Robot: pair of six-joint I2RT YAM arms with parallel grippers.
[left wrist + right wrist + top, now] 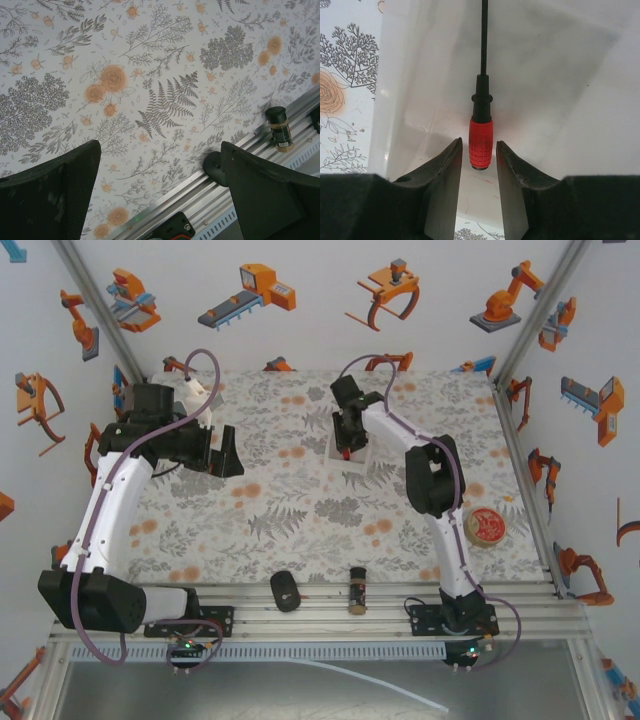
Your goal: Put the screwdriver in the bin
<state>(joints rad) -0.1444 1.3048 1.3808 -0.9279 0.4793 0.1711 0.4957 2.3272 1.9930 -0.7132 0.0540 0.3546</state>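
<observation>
The screwdriver has a red handle and a thin dark shaft, and it lies on the floor of the clear whitish bin with the shaft pointing away from my wrist. My right gripper hovers just over the handle's end. It is open, with a small gap showing on each side of the handle. From above, the right gripper sits over the bin at the table's far middle. My left gripper hangs wide open and empty over the left of the table, and its wrist camera shows the same left gripper above bare cloth.
A short brown-black cylinder and a black oval object rest on the aluminium rail at the near edge. A round red and tan disc lies at the right. White printed walls enclose the floral cloth.
</observation>
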